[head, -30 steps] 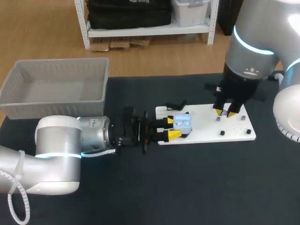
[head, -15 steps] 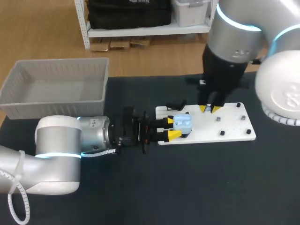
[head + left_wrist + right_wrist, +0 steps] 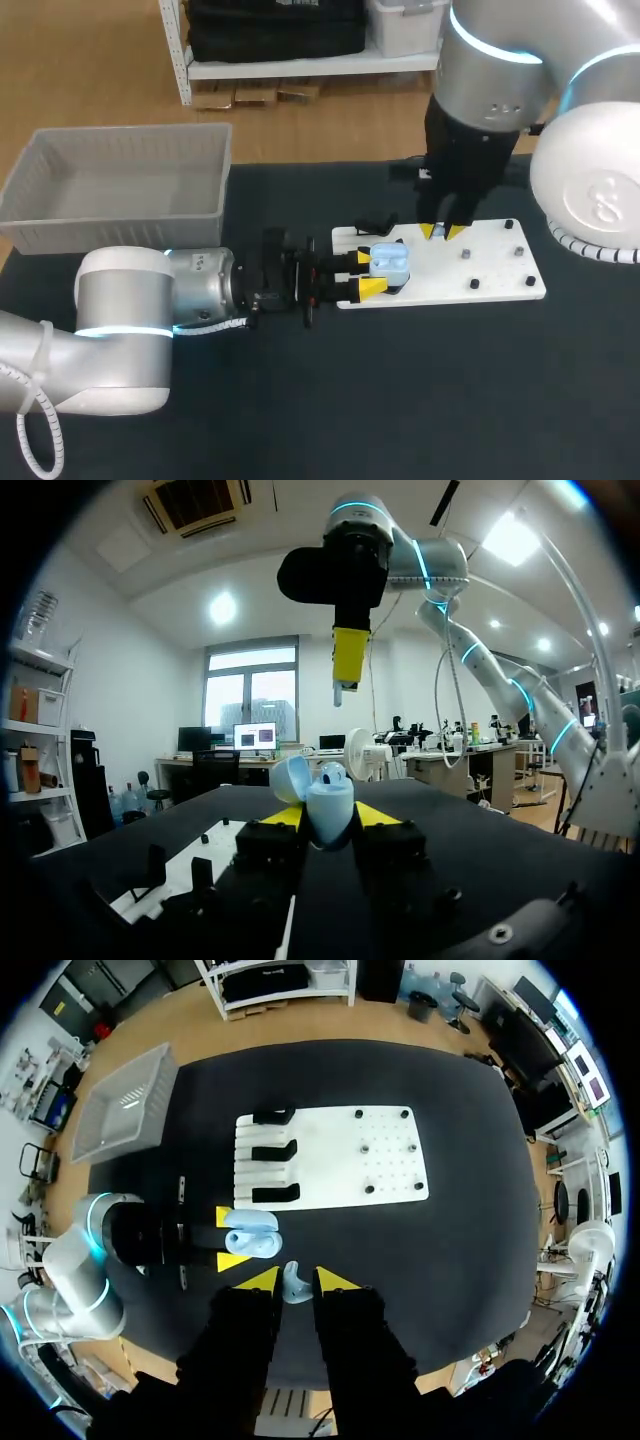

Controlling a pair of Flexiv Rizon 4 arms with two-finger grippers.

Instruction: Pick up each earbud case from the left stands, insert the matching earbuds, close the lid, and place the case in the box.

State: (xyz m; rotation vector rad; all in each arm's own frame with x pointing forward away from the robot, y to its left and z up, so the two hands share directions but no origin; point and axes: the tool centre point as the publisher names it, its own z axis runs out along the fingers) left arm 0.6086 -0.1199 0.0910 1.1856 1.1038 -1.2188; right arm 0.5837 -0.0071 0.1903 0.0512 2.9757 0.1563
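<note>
Pinching the open earbud case point(image 3: 391, 264) near frame centre, the left gripper point(image 3: 367, 273) holds it level. The right gripper point(image 3: 441, 231), just upper right, nips an earbud point(image 3: 291, 1284). A misaligned descent could jam the earbud on the rim or drop it.

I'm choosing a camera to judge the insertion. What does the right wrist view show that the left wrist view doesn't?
Only the right wrist view: the gray box, and the earbud pinched in the right gripper, seen from above. Only the left wrist view: the tipped-back lid of the case from the side, with the right gripper hanging above it. Both: the open light blue case held by the left gripper, and the white board.
</note>
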